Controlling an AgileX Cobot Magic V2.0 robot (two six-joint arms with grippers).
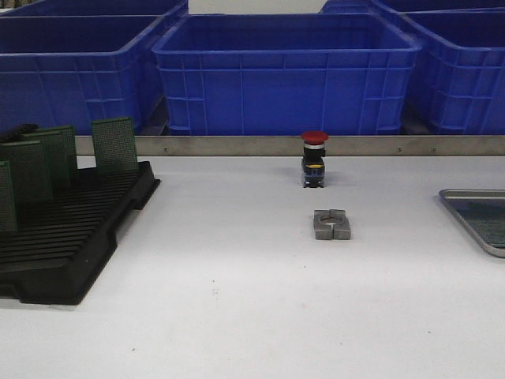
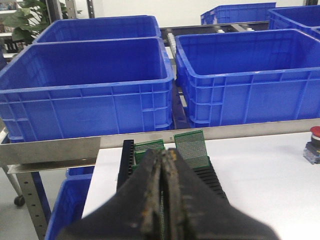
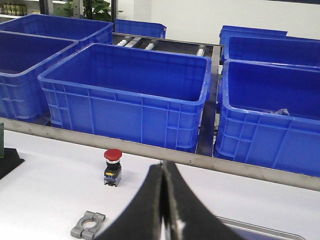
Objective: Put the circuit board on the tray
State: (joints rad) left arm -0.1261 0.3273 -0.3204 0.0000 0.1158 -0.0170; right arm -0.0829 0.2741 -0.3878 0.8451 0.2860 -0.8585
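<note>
The boards (image 1: 115,144) stand upright in the rack (image 1: 71,237) at far left, nearer the left gripper (image 2: 165,200) (both grippers' jaws pressed together), well apart from the tray (image 1: 473,217) at right.

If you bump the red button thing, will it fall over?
Probably. The red button stands upright, taller than it is wide, with a broad red cap over a narrow base, so a push near the top could tip it. Its round cap might then let it roll a little.

No legible text, labels, brands, numbers or signs on anything in view.
</note>
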